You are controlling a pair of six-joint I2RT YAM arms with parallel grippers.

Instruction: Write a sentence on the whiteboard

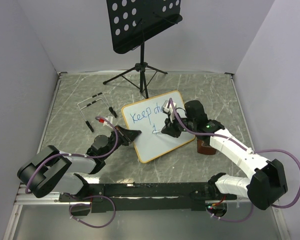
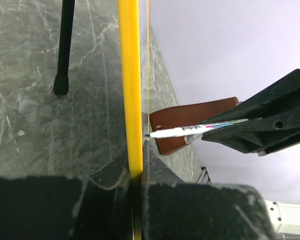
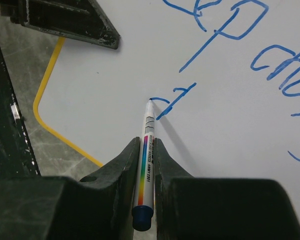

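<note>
1. Whiteboard (image 1: 162, 137) sits mid-table, turned so its long edges run from near-left to far-right; thin orange frame, rounded corners. It doesn't lie flat on the table but is held up
2. Left gripper (image 1: 132, 134) comes in from the near left and is clamped on the board's left edge; the left wrist view shows both fingers pinched tight on the yellow-orange frame strip, seen edge-on
3. Right gripper (image 1: 166, 128) reaches over the board from the right, jaws closed on a marker (image 3: 145, 165): white barrel, rainbow stripe, blue end sticking out behind the fingers
4. Marker tip touches the white surface at the left end of a short blue hooked stroke, below the first line of writing
5. Sentence (image 1: 146, 114) as it reads: blue handwriting, "Keep" then "cha" along the far part of the board; the rest of that word is hidden by the right arm in the top view and cut off in the right wrist view. Second line is only that stroke and a longer slanted one
6. Brown block (image 1: 206, 146) stands on the table (image 1: 70, 100) just right of the board, beside the right arm
7. Black perforated music stand (image 1: 142, 22) at the far side, tripod feet just beyond the board
8. Thin black-tipped sticks (image 1: 93, 100) lie left of the board, too small to identify
</note>
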